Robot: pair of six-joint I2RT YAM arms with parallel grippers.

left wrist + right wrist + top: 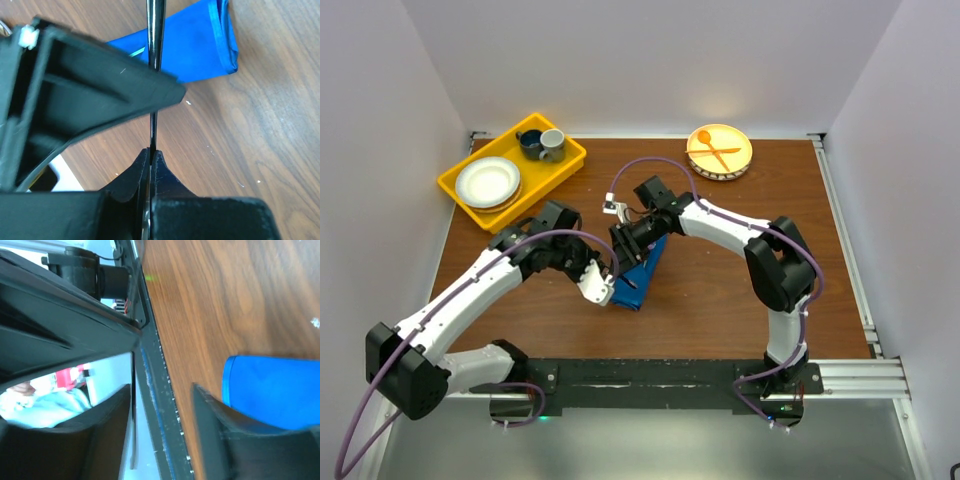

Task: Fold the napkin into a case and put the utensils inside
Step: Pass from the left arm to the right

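Mid-table [740, 290], the blue cloth lies folded as a long narrow case [638, 280], running on a slant, with both arms bent in over it. The left claw [151, 155] is closed on a slim dark metal utensil [155, 40], seen edge-on in the left wrist view. Its thin shaft rises straight from between the pinched fingertips towards the case [200, 45]. Spoon or fork, cannot tell, and the far end is out of sight. In the top view the left claw [610, 288] sits at the near end of the case, and the right claw [623, 250] is just beyond it, over the middle stretch. The right claw [161, 387] is open, fingers well apart and the thin shaft between them. One finger [215, 435] overlaps the edge of the blue cloth [280, 395], but whether it touches is not clear. At the far left a yellow tray [470, 195] holds a white plate [487, 182] and two cups [552, 145]. At the far right a round yellow plate [740, 160] carries an orange spoon and fork [712, 150], well apart from the case.
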